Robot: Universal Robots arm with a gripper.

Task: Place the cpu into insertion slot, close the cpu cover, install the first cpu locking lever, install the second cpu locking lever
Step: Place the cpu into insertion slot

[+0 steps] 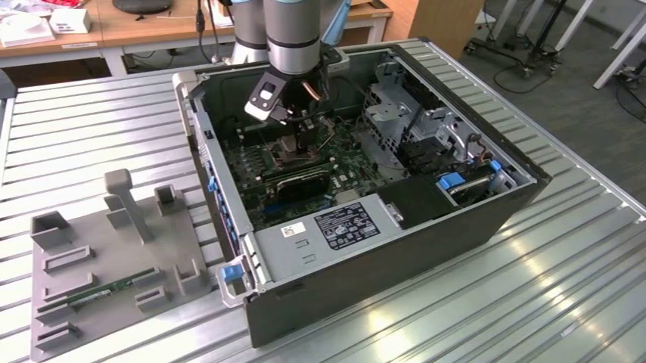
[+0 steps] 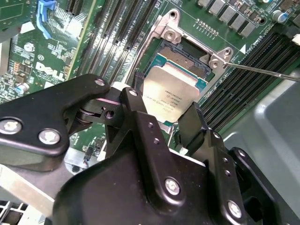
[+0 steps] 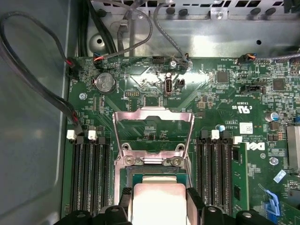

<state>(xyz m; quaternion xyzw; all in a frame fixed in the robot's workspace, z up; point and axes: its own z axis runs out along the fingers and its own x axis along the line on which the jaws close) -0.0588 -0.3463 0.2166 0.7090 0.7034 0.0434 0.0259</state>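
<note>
Gripping the cpu (image 2: 173, 91) by opposite edges over the insertion slot (image 2: 182, 54), the tool (image 2: 163, 109) bears a seemingly light, rigid, fragile part.

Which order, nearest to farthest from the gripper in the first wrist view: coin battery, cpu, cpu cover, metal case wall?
1. cpu, held in the gripper.
2. cpu cover, raised open just behind the cpu.
3. coin battery, on the motherboard past the cover.
4. metal case wall, beyond the motherboard's edge.

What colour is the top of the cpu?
The cpu top is silvery-grey, clearest in the second wrist view.
</note>
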